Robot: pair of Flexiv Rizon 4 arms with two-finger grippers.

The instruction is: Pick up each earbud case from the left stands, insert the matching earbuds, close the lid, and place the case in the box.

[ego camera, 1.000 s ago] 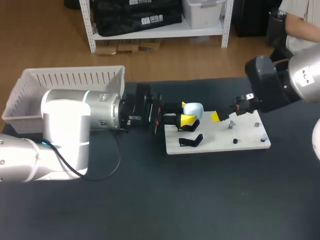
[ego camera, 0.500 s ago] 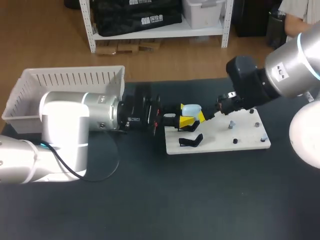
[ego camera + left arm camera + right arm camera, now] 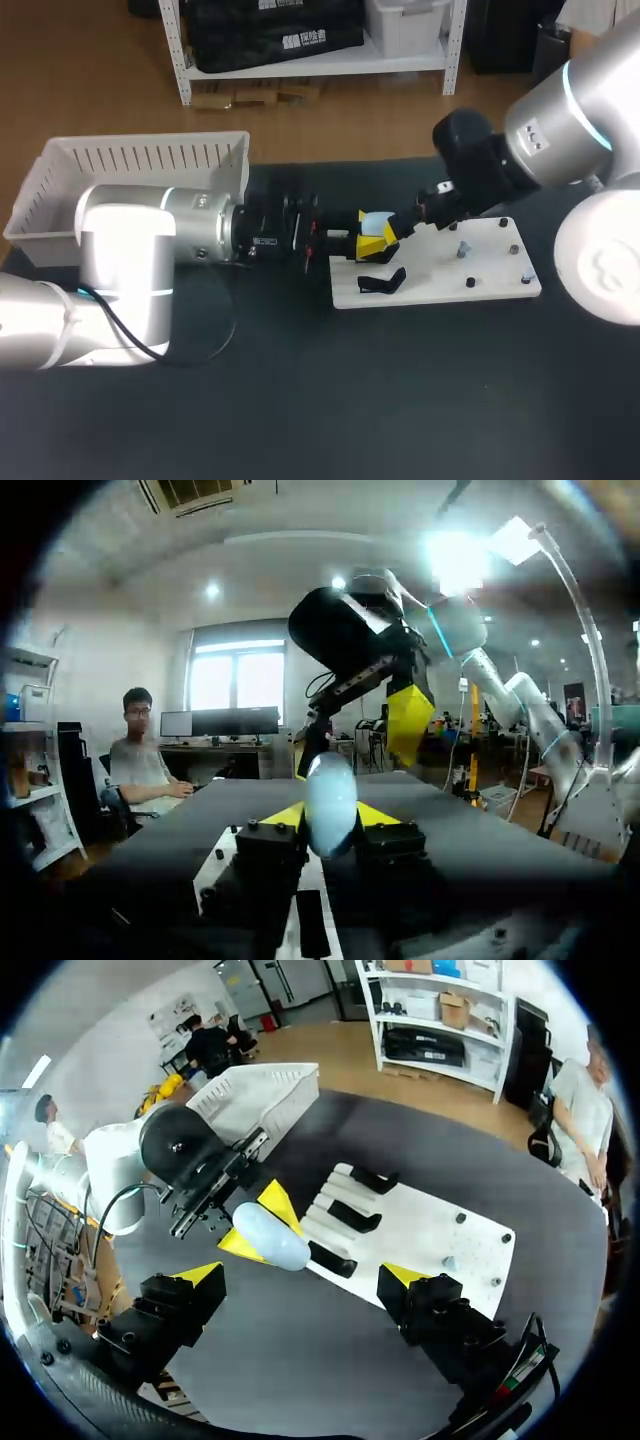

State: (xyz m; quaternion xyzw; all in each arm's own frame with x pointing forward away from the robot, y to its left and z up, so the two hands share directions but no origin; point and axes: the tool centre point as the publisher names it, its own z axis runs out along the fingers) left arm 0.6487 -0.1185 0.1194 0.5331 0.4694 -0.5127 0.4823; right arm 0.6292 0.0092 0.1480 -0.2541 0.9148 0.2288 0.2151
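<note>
A pale blue earbud case (image 3: 378, 220) is held just above the white board's (image 3: 440, 270) left end, with my left gripper (image 3: 370, 242) shut on it. In the left wrist view the case (image 3: 330, 802) stands upright between the yellow tips, lid closed. My right gripper (image 3: 396, 230) comes in from the right, close beside the case, and is open. In the right wrist view the case (image 3: 270, 1237) lies ahead of the wide-open right gripper (image 3: 300, 1275), nothing between its fingers. Small earbuds (image 3: 461, 250) sit on pegs on the board's right part.
Black empty stands (image 3: 382, 283) are on the board's left part, three of them in the right wrist view (image 3: 353, 1217). A white slatted basket (image 3: 130, 165) stands at the table's far left. Dark table surface lies in front of the board.
My right arm has swung left across the board until its gripper is next to the case. My left gripper kept its hold and drew back slightly to the left.
</note>
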